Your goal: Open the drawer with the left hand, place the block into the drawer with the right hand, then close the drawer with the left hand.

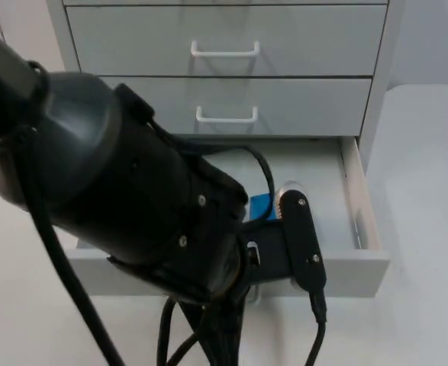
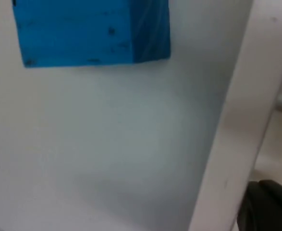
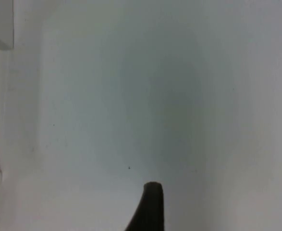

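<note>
Closing step: seems next, left arm nearest.
Block [image 2: 90, 31]: blue, lying inside the open drawer [image 1: 369, 221].
Left gripper [image 1: 250, 286]: at the drawer's front panel, grip state hidden.
Right gripper [image 3: 148, 207]: waits, empty, open or shut unreadable.

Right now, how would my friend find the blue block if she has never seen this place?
Start at the white cabinet of drawers by the table: its two upper drawers are shut and its bottom drawer is pulled open. Look inside the open one, just past the big black left arm; the blue block lies on the drawer's pale floor. It is the one bright blue thing among white and black.
</note>
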